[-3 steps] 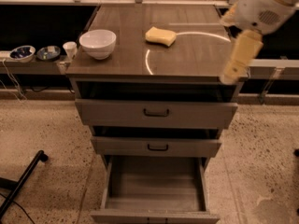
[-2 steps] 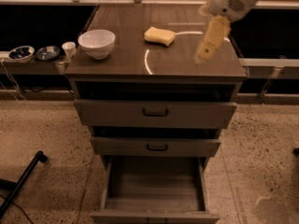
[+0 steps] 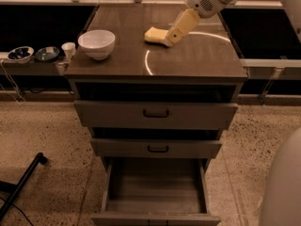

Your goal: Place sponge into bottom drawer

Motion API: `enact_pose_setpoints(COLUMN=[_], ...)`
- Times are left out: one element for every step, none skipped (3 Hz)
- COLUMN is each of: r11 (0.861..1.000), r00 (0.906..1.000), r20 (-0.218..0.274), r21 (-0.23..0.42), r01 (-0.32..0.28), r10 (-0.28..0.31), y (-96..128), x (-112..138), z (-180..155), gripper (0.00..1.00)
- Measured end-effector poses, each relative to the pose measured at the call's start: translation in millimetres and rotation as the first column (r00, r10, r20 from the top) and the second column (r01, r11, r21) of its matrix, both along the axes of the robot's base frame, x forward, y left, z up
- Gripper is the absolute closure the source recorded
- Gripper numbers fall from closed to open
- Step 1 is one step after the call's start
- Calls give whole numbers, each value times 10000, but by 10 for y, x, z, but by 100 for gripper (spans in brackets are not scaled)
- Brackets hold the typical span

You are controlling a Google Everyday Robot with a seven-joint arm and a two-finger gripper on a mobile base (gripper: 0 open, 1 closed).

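Gripper (image 3: 169, 38) slants onto the sponge (image 3: 153, 34), upper centre of the tabletop (image 3: 197, 60), poised for pickup; grip state, cannot tell; bottom drawer (image 3: 155, 185) stands open below, ready to receive

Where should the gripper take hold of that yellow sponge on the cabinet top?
Probably across its narrow width, coming down from above: the sponge lies flat on the cabinet top. The gripper is at its end away from the white bowl.
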State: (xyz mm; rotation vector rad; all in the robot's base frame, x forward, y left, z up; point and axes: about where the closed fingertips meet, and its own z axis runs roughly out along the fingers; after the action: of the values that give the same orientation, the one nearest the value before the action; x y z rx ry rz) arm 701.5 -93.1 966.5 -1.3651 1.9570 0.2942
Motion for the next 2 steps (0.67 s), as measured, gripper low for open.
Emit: enact_pose_setpoints(r11=[9919, 9810], r00=[9954, 9839], r20=[527, 1002], r21=[1038, 1410], r01=[737, 1331], r10=[-795, -1479], y=[251, 495], x=[471, 849], z=[-118, -200], gripper=[0, 0])
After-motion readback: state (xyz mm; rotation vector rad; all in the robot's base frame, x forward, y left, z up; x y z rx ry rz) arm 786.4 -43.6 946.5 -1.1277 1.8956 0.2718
